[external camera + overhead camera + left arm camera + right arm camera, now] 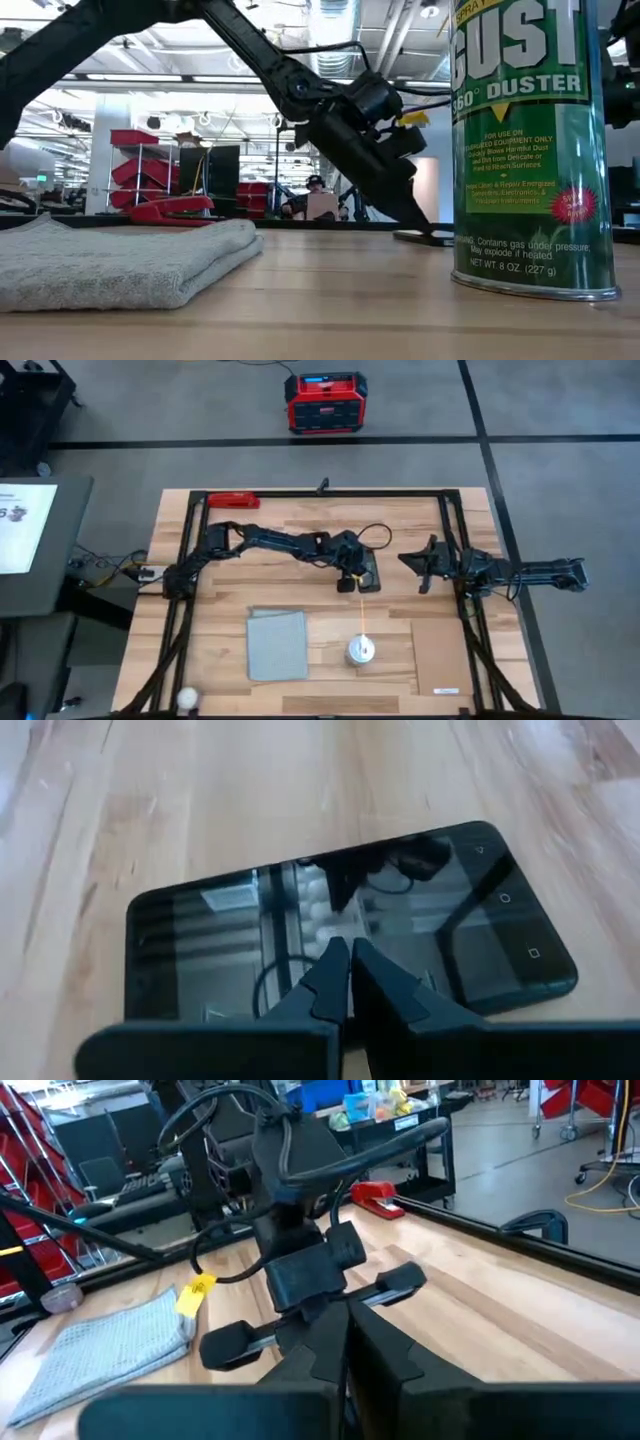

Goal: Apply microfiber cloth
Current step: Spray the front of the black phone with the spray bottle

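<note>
The high camera looked straight down on the whole counter (330, 530) and the floor around it. The low camera sat at counter height, close behind the duster can (530, 150), facing level across the wood into the room. The left wrist camera pointed steeply down, very near the black phone (350, 920). The right wrist camera faced across the counter toward the left arm (300, 1210). The microfiber cloth (277, 644) showed in three views — high, low and right wrist.

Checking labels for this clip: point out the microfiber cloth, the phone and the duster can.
microfiber cloth (277, 645), high view, middle of the fabric
phone (350, 935), left wrist view, screen glass
duster can (530, 150), low view, green label
</note>
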Robot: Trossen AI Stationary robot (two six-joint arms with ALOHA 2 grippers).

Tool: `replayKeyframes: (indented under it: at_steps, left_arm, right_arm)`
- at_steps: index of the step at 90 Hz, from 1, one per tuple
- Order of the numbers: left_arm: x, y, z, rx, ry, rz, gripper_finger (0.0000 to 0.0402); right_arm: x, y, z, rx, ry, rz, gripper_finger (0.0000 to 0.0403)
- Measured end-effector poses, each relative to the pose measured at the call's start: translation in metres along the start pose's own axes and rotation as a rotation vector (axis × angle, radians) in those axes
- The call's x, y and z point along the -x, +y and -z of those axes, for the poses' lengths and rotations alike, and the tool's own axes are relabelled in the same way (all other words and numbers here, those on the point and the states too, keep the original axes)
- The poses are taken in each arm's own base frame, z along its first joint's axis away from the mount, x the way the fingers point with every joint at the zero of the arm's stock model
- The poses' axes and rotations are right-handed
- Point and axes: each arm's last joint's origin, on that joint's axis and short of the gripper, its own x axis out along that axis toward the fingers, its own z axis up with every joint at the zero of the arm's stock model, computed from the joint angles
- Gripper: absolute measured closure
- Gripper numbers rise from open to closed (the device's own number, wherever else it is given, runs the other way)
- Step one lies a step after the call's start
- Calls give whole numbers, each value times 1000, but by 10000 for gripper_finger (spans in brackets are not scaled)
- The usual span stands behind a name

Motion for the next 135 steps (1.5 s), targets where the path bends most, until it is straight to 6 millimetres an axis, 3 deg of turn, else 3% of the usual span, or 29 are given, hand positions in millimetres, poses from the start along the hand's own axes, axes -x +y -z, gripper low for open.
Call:
replayKeyframes:
  at_steps: [99, 117, 135]
  left_arm:
    - [1, -4, 13, 37, 135, -15, 402]
    - [12, -9, 6, 31, 151, -9, 402]
    - [35, -12, -3, 29, 193, -12, 402]
  right_arm:
    - [0, 0, 0, 27, 2, 4, 403]
    - [0, 0, 0, 28, 2, 4, 403]
    - [0, 0, 0, 30, 3, -10, 403]
